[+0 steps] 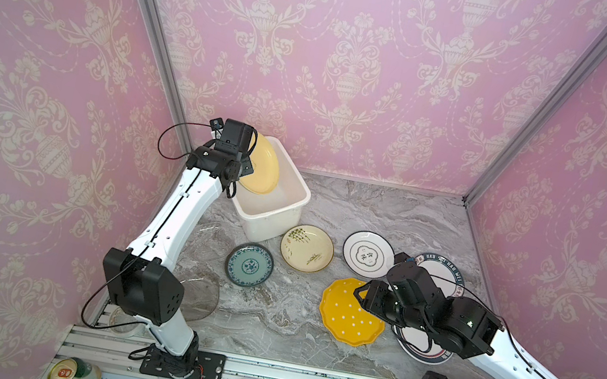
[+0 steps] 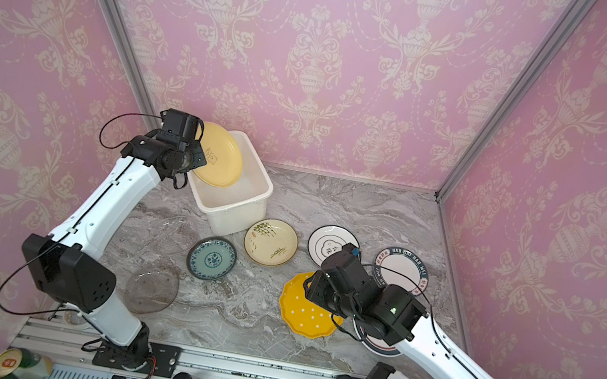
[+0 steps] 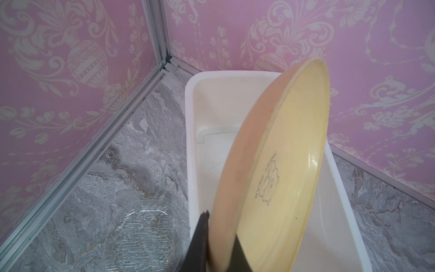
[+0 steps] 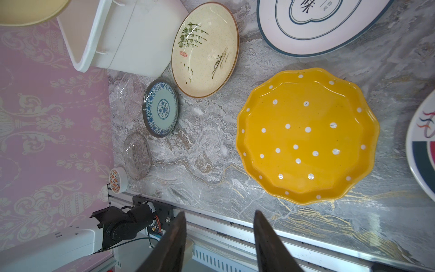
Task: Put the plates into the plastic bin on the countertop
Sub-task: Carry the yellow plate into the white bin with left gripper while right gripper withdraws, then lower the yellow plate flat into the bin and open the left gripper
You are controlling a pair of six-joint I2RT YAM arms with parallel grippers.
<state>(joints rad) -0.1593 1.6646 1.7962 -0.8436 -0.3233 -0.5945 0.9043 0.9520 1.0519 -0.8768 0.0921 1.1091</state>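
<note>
One yellow plate [image 3: 282, 164], pinched by the left gripper [image 3: 220, 226], tilts over the bin [image 3: 190, 141]. Next, probably: lower, release. Right gripper [image 4: 219, 213] gapes empty.

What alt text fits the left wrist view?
The left gripper holds a pale yellow plate by its rim, tilted on edge over the white plastic bin. A clear glass plate lies on the marble countertop beside the bin.

Pink wallpaper [image 1: 358, 61] with cream urn motifs covers three walls between aluminium posts [image 1: 153, 29].
</note>
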